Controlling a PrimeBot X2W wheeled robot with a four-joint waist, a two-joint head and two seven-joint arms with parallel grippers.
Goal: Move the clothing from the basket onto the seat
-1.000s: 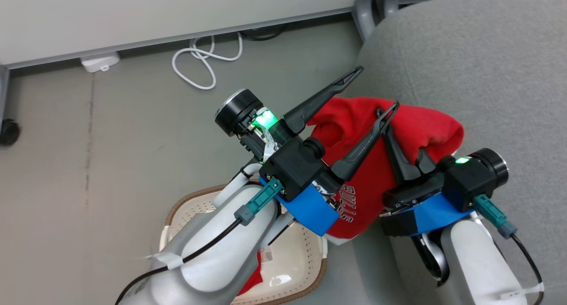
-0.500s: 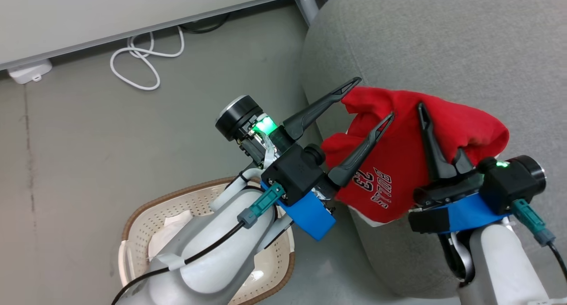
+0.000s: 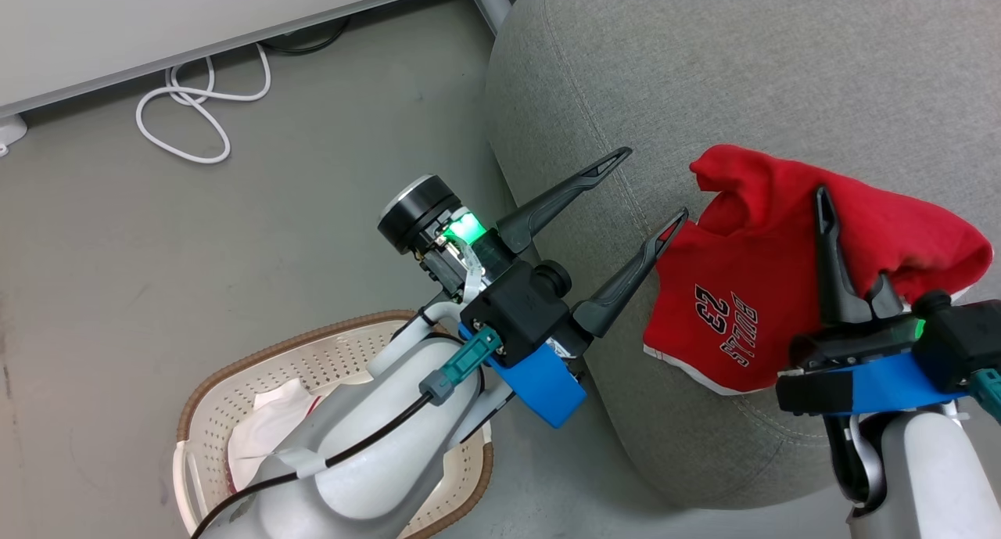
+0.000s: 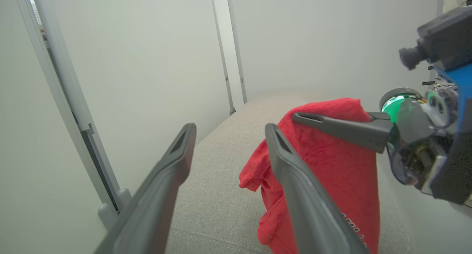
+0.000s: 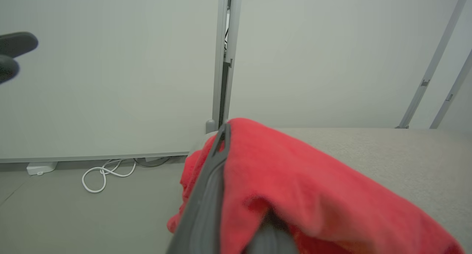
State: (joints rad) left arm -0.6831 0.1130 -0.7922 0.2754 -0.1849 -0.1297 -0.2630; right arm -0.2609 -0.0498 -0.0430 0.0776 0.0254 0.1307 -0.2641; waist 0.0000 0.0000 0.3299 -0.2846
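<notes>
Starting left of the seat (image 3: 704, 70), the basket (image 3: 235, 390) sat on the floor (image 3: 117, 289) by its front corner. A white cloth (image 3: 266, 437) and a sliver of red showed inside it, under the left forearm (image 3: 375, 453), so I judged more clothing was left to move. The left gripper (image 3: 655, 183) hung over the seat's left edge, jaws spread wide and empty, probably held clear so it would not snag the load. Further onto the seat, the jersey (image 3: 743, 289) was over the cushion's front part; whether its hem touched the seat I could not tell. It draped over the right gripper (image 3: 827, 218), whose fingers were pinched shut on a fold near the top, letting the rest hang free. It was red and soft, bunched at the pinch, with a white hem and white-edged black lettering and a 23 reading upside down.
</notes>
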